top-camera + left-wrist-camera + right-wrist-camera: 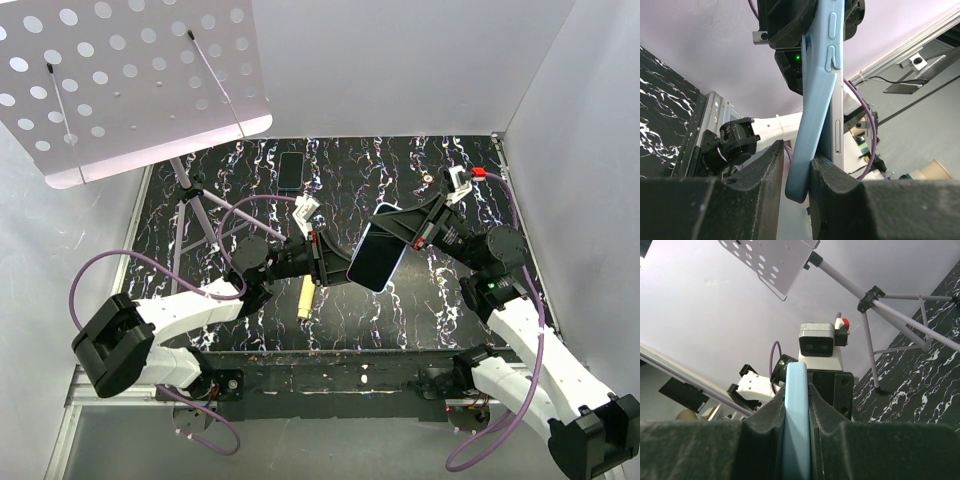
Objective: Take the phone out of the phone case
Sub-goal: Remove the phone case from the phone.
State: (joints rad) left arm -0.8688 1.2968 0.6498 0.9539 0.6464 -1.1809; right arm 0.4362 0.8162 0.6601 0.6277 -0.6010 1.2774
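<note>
The phone case (812,125) hangs clear above the counter (400,305); left fingers (755,200) and right fingers (760,440) pinch its opposite edges.

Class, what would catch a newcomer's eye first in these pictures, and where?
The light blue silicone phone case, gripped in mid-air between the left claw and the right claw, one end peeling off the dark-screened phone. Then the white perforated music stand overhanging the far left of the black marbled table.
</note>
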